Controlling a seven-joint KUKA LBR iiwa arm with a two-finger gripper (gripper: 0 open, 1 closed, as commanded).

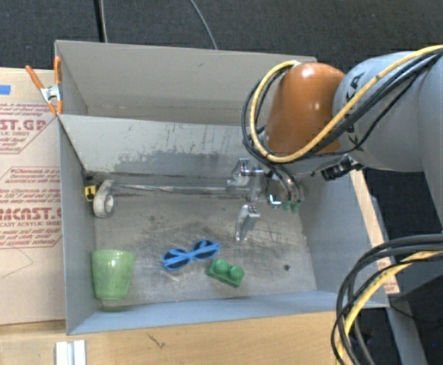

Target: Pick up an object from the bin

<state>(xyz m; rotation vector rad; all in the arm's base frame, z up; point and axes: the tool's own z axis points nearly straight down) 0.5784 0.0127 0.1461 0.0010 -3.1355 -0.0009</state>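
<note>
Camera view: the grey bin point(73, 204) holds a few scattered things. The arm point(312, 112) reaches in from the right, and its gripper point(246, 198) hangs over bare floor in the bin's right middle. Its jaws stand apart with nothing between them. A pale green cup point(112, 277) sits in the near left corner. A blue two-looped piece point(191, 255) and a green block point(226, 272) lie nearest the gripper, just beside each other. A small white ring point(102, 199) rests by the left wall.
</note>
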